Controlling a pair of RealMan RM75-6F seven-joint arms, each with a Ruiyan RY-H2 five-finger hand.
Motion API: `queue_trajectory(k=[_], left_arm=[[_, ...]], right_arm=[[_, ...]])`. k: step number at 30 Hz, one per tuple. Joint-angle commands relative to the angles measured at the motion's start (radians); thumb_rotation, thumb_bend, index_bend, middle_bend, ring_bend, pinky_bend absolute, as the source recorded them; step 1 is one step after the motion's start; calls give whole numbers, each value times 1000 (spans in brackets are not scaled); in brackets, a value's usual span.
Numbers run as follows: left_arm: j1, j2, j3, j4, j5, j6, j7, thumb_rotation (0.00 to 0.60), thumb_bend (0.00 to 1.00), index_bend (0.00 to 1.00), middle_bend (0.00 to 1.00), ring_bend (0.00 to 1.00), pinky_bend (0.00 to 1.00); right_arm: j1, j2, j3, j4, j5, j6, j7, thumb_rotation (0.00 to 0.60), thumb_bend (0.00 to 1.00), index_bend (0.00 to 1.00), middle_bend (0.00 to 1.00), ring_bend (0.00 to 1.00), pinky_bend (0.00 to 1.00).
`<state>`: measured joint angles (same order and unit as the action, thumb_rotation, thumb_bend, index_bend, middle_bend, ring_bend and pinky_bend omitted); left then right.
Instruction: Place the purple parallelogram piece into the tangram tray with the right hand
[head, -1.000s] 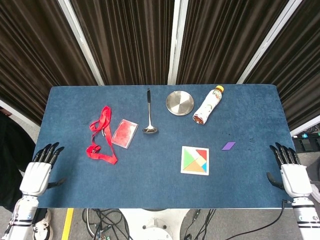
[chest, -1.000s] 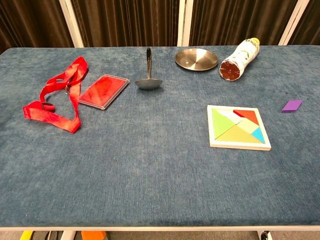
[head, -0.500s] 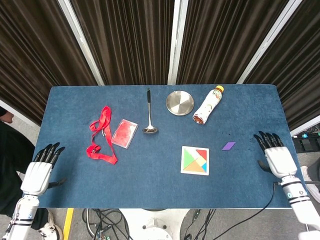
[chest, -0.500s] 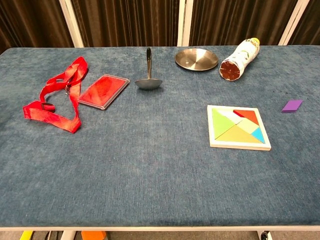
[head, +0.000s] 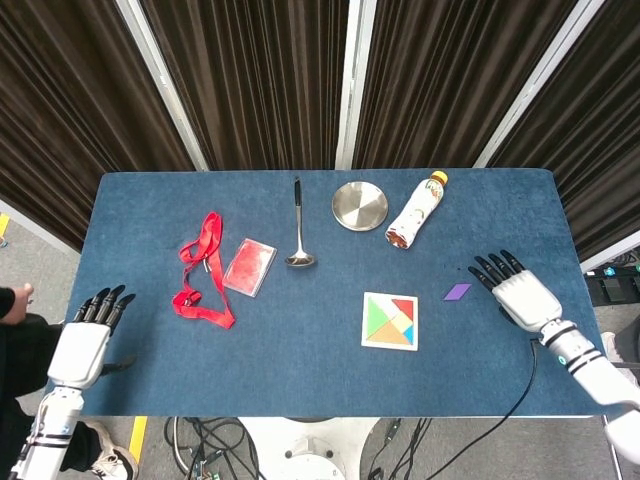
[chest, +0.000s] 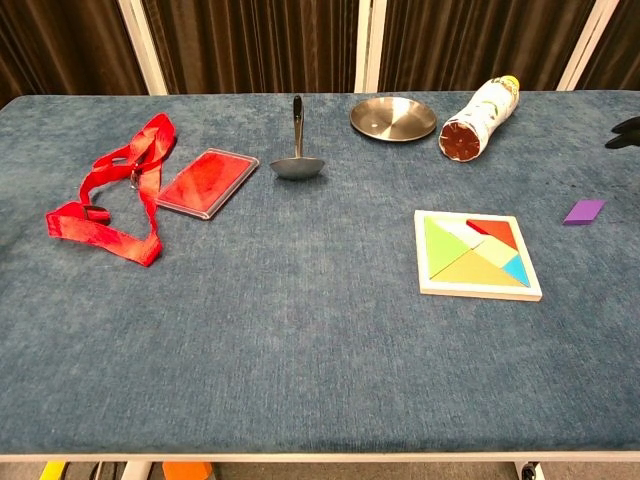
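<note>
The purple parallelogram piece (head: 457, 291) (chest: 584, 211) lies flat on the blue table, right of the tangram tray (head: 390, 321) (chest: 476, 254), which holds several coloured pieces. My right hand (head: 518, 291) hovers just right of the piece with its fingers spread, holding nothing; only its dark fingertips (chest: 627, 131) show at the right edge of the chest view. My left hand (head: 85, 340) stays at the table's near left corner, fingers apart and empty.
A red lanyard (head: 201, 273) and red card holder (head: 249, 266) lie at the left. A ladle (head: 298, 236), a steel dish (head: 359, 205) and a bottle on its side (head: 415, 211) sit toward the back. Cables hang below the front edge.
My right hand has moved left and forward over the table, from over its near right corner to close beside the purple piece. The left hand shifted only slightly.
</note>
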<state>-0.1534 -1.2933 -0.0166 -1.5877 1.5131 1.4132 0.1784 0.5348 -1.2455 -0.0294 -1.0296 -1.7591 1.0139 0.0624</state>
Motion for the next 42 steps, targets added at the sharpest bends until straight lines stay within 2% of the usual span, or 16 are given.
queue_trajectory(k=[1, 6, 16, 24, 30, 42], left_arm=[[-2, -4, 0, 0, -2, -3, 5, 600, 61, 115, 44, 0, 147], [-5, -9, -1, 0, -6, -8, 14, 600, 61, 115, 44, 0, 147], [-8, -15, 0, 8, -14, -15, 15, 600, 61, 115, 44, 0, 149], [-10, -20, 1, 17, -20, -21, 12, 600, 61, 116, 44, 0, 149], [-12, -24, 1, 26, -28, -30, 9, 600, 61, 117, 44, 0, 149], [-16, -30, 3, 29, -31, -35, 16, 600, 61, 119, 44, 0, 150]], right_arm=[[50, -30, -32, 74, -40, -26, 56, 600, 267, 0, 0, 0, 0], [82, -89, -51, 164, -52, -19, 137, 600, 268, 0, 0, 0, 0], [98, -169, -92, 263, -69, 33, 230, 600, 274, 4, 0, 0, 0], [94, -212, -115, 313, -51, 35, 310, 600, 278, 84, 0, 0, 0], [100, -241, -117, 345, -26, 24, 385, 600, 284, 213, 0, 0, 0], [103, -264, -140, 390, -25, 38, 415, 600, 290, 251, 0, 0, 0]])
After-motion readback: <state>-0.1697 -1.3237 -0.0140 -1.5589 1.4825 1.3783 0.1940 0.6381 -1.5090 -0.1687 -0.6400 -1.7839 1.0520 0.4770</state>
